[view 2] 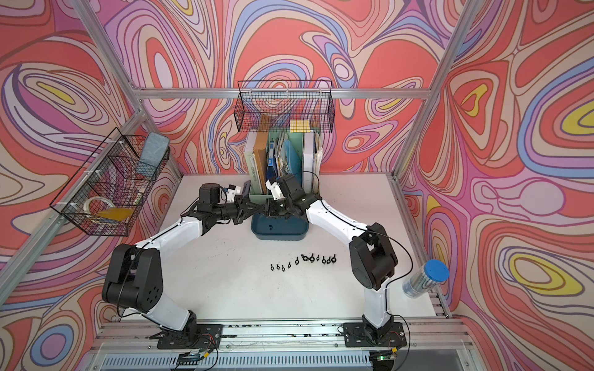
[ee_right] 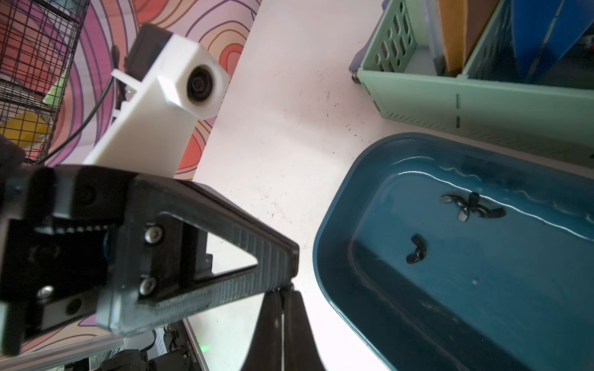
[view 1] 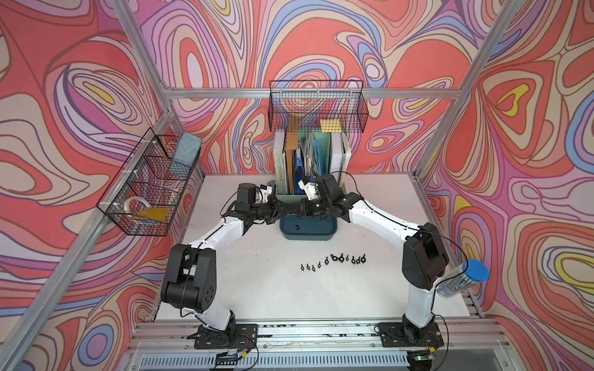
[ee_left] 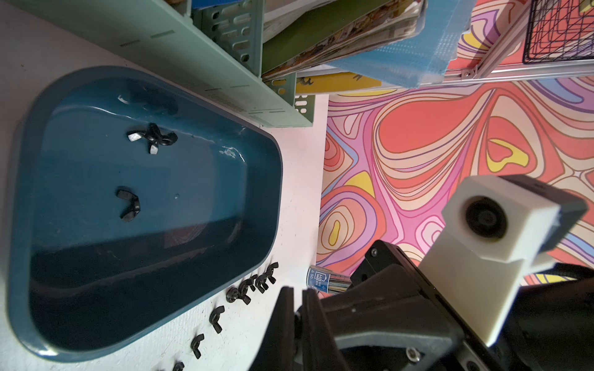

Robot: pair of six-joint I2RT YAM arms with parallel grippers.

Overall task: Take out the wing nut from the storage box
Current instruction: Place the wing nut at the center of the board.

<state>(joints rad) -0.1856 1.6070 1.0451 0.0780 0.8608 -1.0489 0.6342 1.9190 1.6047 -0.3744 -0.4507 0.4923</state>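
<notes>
Wing nuts (ee_left: 128, 204) inside teal storage box (ee_left: 17, 225)

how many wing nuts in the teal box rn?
3. One lone nut lies mid-floor of the storage box; two overlapping nuts sit near the wall beside the mint file holder. Shadowed end could hide more.

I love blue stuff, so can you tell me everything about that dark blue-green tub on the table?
The storage box is a shallow dark teal tub, smooth shiny plastic by its look, rectangular with rounded corners and a smooth rim. It sits flat and open on the white table, just in front of the mint-green file holder. Inside lie one lone black wing nut and a small tangled clump of them.
</notes>
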